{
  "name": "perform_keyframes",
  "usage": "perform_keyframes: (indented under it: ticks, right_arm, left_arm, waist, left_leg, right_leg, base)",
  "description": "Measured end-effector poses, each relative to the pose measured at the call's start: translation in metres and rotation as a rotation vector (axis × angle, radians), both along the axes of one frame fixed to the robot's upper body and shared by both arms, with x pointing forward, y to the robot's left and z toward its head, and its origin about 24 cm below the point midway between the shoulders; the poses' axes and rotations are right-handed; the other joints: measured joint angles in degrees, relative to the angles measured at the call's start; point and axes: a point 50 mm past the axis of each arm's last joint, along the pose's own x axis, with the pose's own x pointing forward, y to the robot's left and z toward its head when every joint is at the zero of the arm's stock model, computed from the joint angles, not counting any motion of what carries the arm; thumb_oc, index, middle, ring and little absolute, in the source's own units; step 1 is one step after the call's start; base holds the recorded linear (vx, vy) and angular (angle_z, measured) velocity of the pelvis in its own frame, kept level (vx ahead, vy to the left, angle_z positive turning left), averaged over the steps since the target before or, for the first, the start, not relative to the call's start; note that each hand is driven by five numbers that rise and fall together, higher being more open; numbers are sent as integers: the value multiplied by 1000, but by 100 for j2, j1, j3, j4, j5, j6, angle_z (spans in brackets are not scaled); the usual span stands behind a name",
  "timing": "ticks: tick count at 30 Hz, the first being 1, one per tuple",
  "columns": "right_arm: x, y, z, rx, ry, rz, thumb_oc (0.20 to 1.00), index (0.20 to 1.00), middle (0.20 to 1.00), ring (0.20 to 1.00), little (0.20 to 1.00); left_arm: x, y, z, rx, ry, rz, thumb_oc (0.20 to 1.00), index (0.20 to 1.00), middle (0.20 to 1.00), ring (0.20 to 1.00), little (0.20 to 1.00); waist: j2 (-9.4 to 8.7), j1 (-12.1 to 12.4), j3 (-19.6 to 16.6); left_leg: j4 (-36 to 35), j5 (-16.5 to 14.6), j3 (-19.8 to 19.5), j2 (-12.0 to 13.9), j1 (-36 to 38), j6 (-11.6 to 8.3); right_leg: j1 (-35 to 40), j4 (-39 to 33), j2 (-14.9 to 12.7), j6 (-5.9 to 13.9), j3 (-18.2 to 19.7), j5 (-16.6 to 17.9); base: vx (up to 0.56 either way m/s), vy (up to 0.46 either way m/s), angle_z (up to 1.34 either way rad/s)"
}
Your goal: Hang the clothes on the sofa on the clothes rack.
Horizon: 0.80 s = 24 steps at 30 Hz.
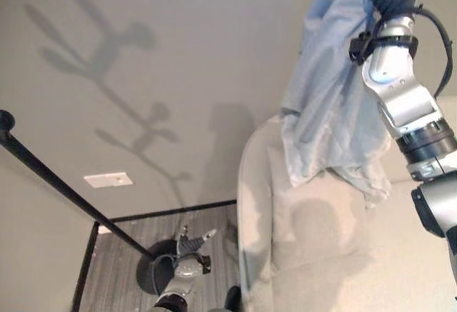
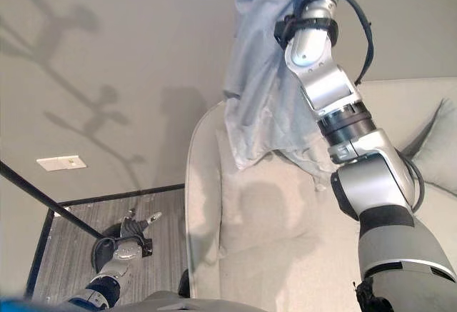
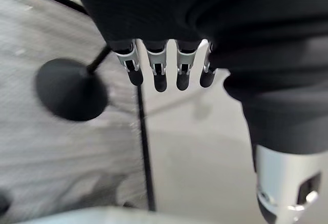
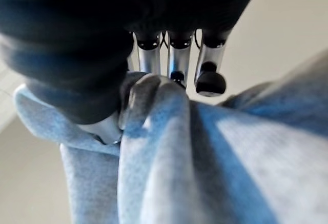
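The cream sofa (image 1: 343, 255) fills the lower right of the head views, its rounded arm towards the striped grey floor (image 1: 121, 269). Above it the robot's right arm reaches steeply upward, forearm near vertical, wrist at the top edge. From the right hand (image 4: 154, 80) hangs the pale blue garment (image 1: 332, 105) — lifted partly off the sofa, its folds draping down beside the forearm, its lowest hem still resting there. In the right wrist view the fingers (image 4: 210, 75) curl into a bunched fold of the cloth, gripping it.

The black pole of the clothes rack (image 1: 64, 187) slants from the left edge down to its round base (image 3: 72, 88) on the floor. The left hand (image 1: 191, 249) hangs low near that base — fingers (image 3: 160, 73) loosely extended, holding nothing.
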Motion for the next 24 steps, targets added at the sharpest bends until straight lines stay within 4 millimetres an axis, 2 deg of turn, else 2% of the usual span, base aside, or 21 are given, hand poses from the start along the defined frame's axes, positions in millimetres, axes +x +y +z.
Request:
perform_keyframes:
  ticks: [5,8,14,18,19,22,24]
  right_arm:
    - [-7,22,14,-10,-58,82,200,200,200,200,200]
    - [-8,39,23,-9,-81,140,200,200,200,200,200]
    - [-11,44,28,17,-97,201,200,200,200,200,200]
    - [-12,46,28,24,-93,216,200,200,200,200,200]
    - [-14,48,29,19,-100,235,200,200,200,200,200]
    - [-15,52,28,16,-91,261,200,200,200,200,200]
    - [-19,61,26,-4,-93,296,200,200,200,200,200]
  left_arm:
    - [28,5,25,145,-109,-23,1000,1000,1000,1000,1000]
    - [50,13,50,273,-203,-34,1000,1000,1000,1000,1000]
    - [68,11,72,335,-298,-25,1000,1000,1000,1000,1000]
    - [80,-14,95,286,-433,-102,1000,1000,1000,1000,1000]
    - [84,-36,110,239,-523,-196,1000,1000,1000,1000,1000]
    - [88,-70,115,158,-552,-325,1000,1000,1000,1000,1000]
    - [88,-86,114,113,-543,-394,1000,1000,1000,1000,1000]
  waist:
    - [-53,41,-33]
    - [-122,25,-90]
    - [-229,-14,-201]
    - [-220,-90,-209]
    - [-203,-112,-218]
    - [-146,-151,-252]
    - [-98,-205,-278]
  left_leg:
    - [0,12,-73,-16,33,-8]
    - [-1,-6,-108,-8,34,-57]
    - [0,-8,-126,-24,33,-60]
    - [0,6,-135,-33,31,-56]
    - [0,16,-138,-37,20,-51]
    - [5,17,-140,-37,20,-51]
    - [16,14,-137,-33,19,-54]
  right_leg:
    - [69,-13,7,4,-92,-4]
    - [74,3,24,11,-119,-10]
    - [74,7,12,11,-121,-12]
    - [72,21,13,11,-131,-12]
    - [62,28,14,13,-131,-13]
    - [49,59,18,25,-123,-29]
    - [48,66,24,24,-117,-32]
  base:
    - [-9,0,9]
    - [-4,-1,1]
    - [-2,1,1]
    - [-6,0,1]
    - [-31,-9,0]
    - [-14,-4,0]
    - [-17,-4,0]
